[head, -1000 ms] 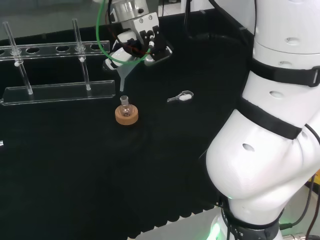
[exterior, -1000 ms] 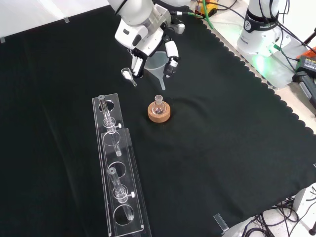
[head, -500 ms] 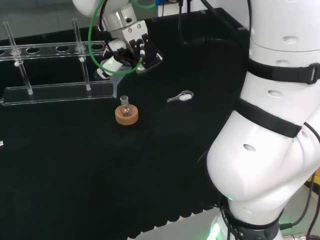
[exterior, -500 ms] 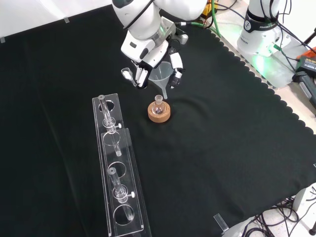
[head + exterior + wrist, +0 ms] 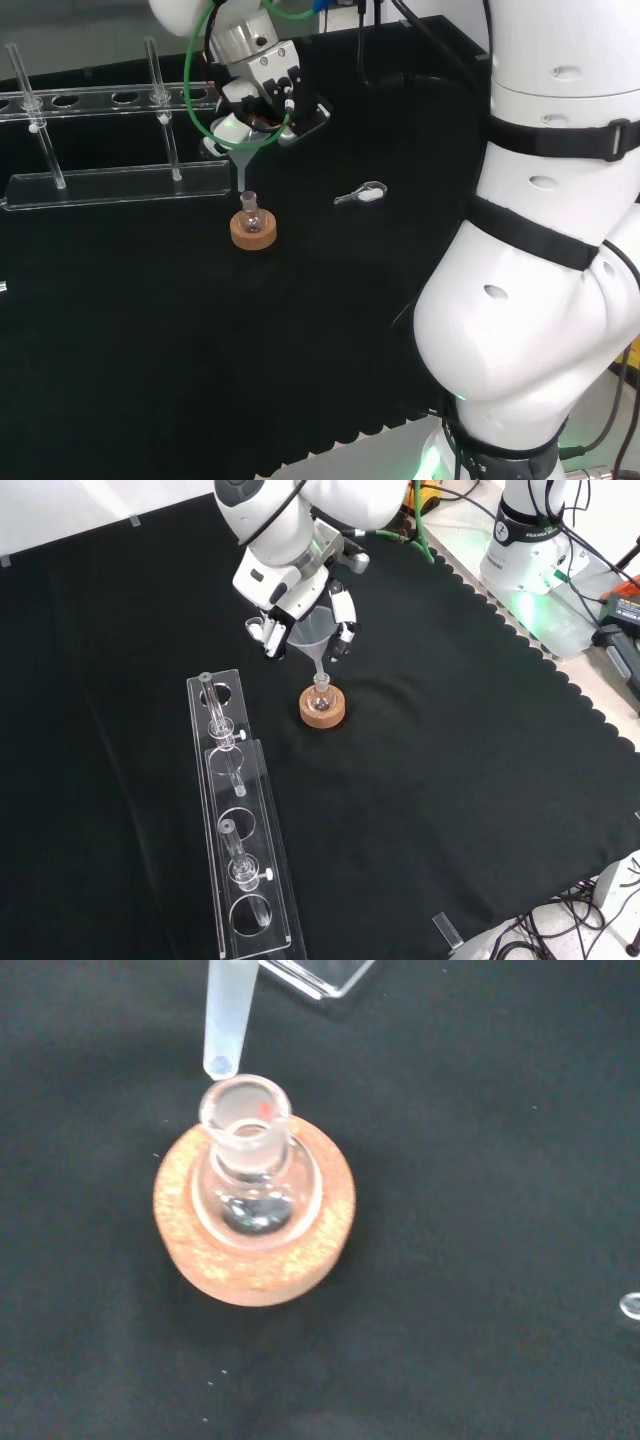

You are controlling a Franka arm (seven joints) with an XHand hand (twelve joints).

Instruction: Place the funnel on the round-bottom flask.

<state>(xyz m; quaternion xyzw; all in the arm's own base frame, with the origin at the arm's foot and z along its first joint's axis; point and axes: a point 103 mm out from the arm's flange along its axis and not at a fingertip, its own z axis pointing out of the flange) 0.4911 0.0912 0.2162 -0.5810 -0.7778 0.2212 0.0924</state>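
Fingers (image 5: 341, 630) of hand (image 5: 290, 595) curled round one funnel (image 5: 308, 632), above one round-bottom flask (image 5: 321, 694) on one cork ring (image 5: 323, 712).

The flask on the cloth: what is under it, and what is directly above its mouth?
The flask sits in a cork ring on the cloth. The tip of the funnel, held in the hand, hangs just above its mouth. The flask's base is hidden in the ring.

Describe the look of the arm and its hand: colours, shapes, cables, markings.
The arm is glossy white with rounded, bulbous links, black bands at the joints and small oval dimples in its shell. The hand is white with black parts on its fingers. A green cable loops beside the wrist, and the head view shows a bit of red at the palm.
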